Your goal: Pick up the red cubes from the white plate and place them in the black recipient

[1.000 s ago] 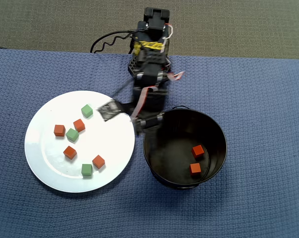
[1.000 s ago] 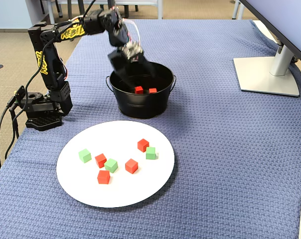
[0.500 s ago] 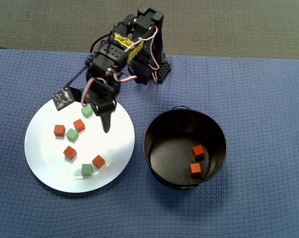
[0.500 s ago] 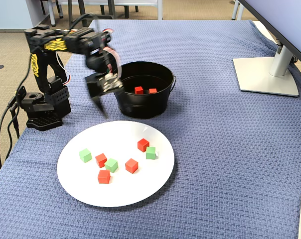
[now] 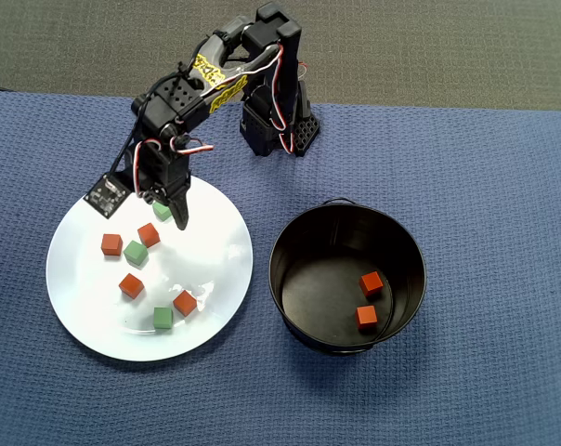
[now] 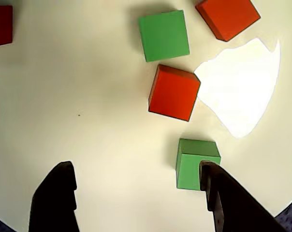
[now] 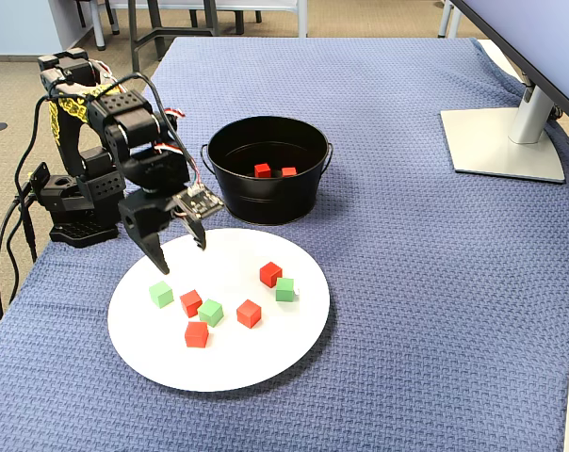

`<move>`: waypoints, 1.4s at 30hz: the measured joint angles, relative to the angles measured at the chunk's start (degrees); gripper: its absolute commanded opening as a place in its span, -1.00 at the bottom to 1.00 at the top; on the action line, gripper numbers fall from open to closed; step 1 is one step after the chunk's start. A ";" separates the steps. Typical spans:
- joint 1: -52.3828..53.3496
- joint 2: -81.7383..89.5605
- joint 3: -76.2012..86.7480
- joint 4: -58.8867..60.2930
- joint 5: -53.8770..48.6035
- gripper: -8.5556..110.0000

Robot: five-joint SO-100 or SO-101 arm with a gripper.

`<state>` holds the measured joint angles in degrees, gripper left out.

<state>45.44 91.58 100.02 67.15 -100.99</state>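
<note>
My gripper hangs wide open and empty over the white plate, where four red cubes sit loose; they look light and rigid, so I'd pinch one across two flat opposite faces.

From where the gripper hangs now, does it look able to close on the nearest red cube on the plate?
Probably yes: the open gripper hovers over the white plate, bare plate lies between it and that red cube, though a green cube sits beside one finger.
</note>
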 measured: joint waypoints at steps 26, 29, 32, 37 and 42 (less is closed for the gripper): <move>0.79 -16.70 -8.70 -3.78 4.66 -0.37; 0.88 -17.84 -9.40 -3.87 4.66 -0.39; 0.88 -18.90 -9.40 -4.92 4.75 -0.42; 0.88 -19.95 -9.76 -6.15 5.19 -0.46; 0.88 -20.04 -9.76 -8.88 5.71 -0.52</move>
<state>46.32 71.54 90.26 58.27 -95.27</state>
